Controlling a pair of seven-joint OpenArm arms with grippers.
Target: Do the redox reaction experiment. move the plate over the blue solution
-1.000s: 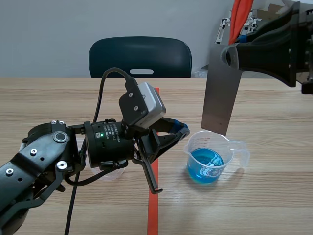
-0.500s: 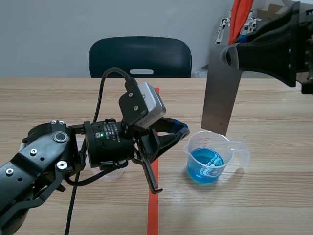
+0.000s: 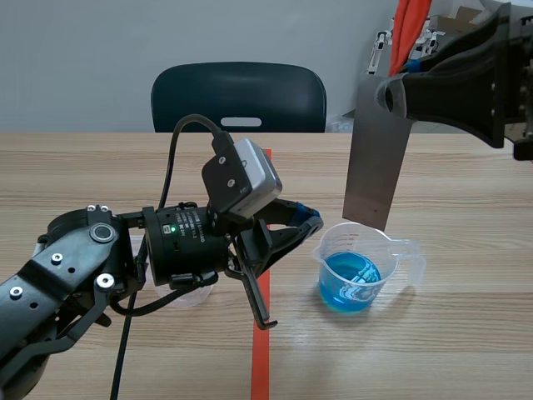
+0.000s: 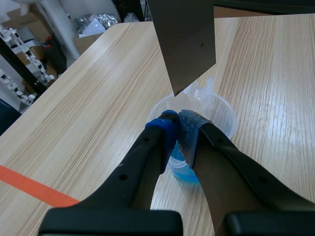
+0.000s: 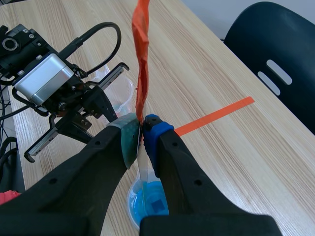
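Observation:
A grey metal plate [image 3: 376,158] hangs upright from my right gripper [image 3: 390,92], which is shut on its top end, high at the right. The plate's lower edge is just above the far rim of a clear beaker [image 3: 391,258] holding blue solution [image 3: 348,282]. In the right wrist view the plate [image 5: 140,59] is edge-on and looks like a thin grey strip, pinched in that gripper [image 5: 142,125], with the solution [image 5: 152,204] below. My left gripper [image 3: 313,222] is shut with its tips at the beaker's left rim. In the left wrist view its tips [image 4: 178,120] meet before the beaker [image 4: 219,105], under the plate [image 4: 184,39].
A small clear cup [image 3: 190,296] stands under the left arm. An orange-red tape line [image 3: 261,350] runs toward the front edge beside the beaker. A dark chair [image 3: 238,96] stands behind the table. Bare wood lies right of the beaker.

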